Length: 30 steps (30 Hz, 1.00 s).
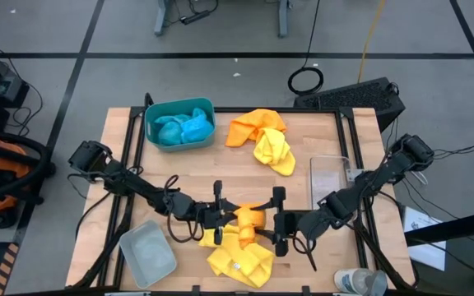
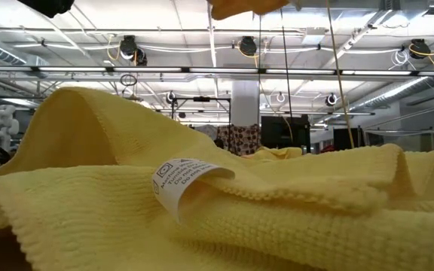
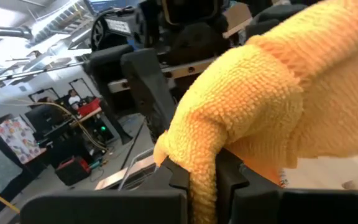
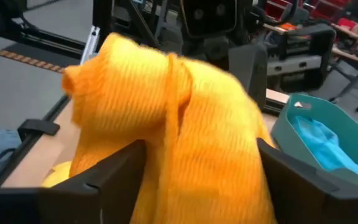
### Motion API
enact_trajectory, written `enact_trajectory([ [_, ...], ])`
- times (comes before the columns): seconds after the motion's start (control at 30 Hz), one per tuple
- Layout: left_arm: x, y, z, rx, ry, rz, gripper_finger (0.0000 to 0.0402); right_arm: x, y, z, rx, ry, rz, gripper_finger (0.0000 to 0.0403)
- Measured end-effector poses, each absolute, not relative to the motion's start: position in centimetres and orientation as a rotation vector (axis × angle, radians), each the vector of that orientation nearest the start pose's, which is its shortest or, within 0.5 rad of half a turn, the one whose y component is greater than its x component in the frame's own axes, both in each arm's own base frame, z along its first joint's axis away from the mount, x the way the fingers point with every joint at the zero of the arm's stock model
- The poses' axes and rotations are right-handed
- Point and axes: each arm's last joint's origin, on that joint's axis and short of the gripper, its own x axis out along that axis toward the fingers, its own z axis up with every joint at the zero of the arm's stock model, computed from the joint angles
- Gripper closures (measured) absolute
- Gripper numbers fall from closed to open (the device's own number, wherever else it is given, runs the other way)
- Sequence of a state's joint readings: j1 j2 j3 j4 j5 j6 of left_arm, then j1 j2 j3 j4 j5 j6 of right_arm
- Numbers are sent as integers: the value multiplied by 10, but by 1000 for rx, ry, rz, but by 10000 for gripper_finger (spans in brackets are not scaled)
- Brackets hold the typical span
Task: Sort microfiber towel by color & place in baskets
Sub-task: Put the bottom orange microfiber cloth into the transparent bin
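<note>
- The orange towel (image 1: pixel 249 217) hangs between the two grippers at the near middle of the table, lifted well above a yellow towel (image 1: pixel 239 256) spread under it.
- The left gripper (image 1: pixel 219 215) is pinched tight on one end of that orange towel; in its wrist view a fold of cloth is squeezed between the dark fingers (image 3: pixel 180 177).
- The right gripper (image 1: pixel 276 220) faces it from the other side with its jaws spread wide. The orange cloth sits in the gap between its fingers (image 4: pixel 114 168), but I judge it is not clamped there.
- So the towel's long axis runs front to back between the grippers, and the left arm looks to have sole hold of it.
- The teal basket (image 1: pixel 150 123) stands at the far left and holds blue towels (image 1: pixel 183 127) bunched together; I cannot count them.
- The pale grey basket (image 1: pixel 148 255) sits at the near left corner, closest to the left arm, with no towel visible in it.
- The clear basket (image 1: pixel 329 177) is on the right, beside the right arm, and appears to hold nothing.
- A second orange towel (image 1: pixel 252 126) and a second yellow towel (image 1: pixel 275 153) lie touching on the table between the teal and clear baskets.
</note>
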State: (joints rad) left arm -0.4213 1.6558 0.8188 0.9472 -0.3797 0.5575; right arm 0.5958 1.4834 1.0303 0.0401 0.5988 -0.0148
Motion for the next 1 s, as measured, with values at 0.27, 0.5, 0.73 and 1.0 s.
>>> enact_trajectory([
  [0.27,318,-130,240,498,-130,28,378,270,179,275,-287,336,-81,79],
  [0.5,314,-134,252,395,-250,30,378,267,185,273,-365,339,-71,43],
  [0.73,314,-135,254,389,-255,30,378,269,183,274,-353,322,-130,39],
  [1.0,314,-135,252,313,-248,19,378,269,183,274,-349,323,-133,39],
])
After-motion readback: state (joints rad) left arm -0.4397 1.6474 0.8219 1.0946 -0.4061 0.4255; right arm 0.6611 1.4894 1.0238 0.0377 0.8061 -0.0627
